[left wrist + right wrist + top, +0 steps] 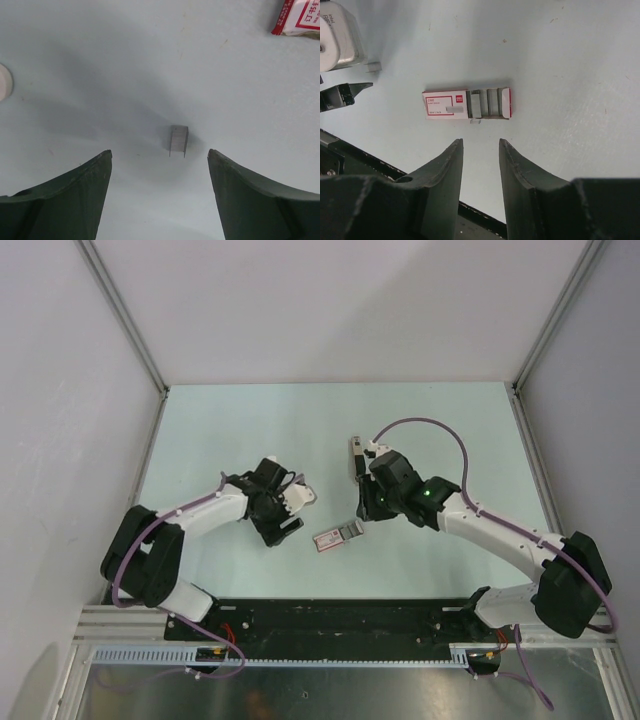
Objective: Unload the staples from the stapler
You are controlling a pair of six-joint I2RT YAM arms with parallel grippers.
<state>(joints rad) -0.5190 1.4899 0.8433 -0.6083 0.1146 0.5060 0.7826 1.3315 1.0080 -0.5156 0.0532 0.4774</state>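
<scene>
Here, left claw (159,152) gapes over the staples (178,140), right claw (480,142) apart near packet (467,105).

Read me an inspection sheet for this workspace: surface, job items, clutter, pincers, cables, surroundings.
Surface: pale table, a few small specks.
Job's things: short staple strip lying on the table between the fingers of the left pincer; stapler lying on the table behind the right pincer.
Clutter: open pink-and-grey packet holding strips; one loose strip beside it.
Grippers: left pincer open wide, empty; right pincer open narrowly, empty, near the packet.
Cables: purple cable looping on the right, another on the left.
Surroundings: plain enclosure walls; nothing else seen.
</scene>
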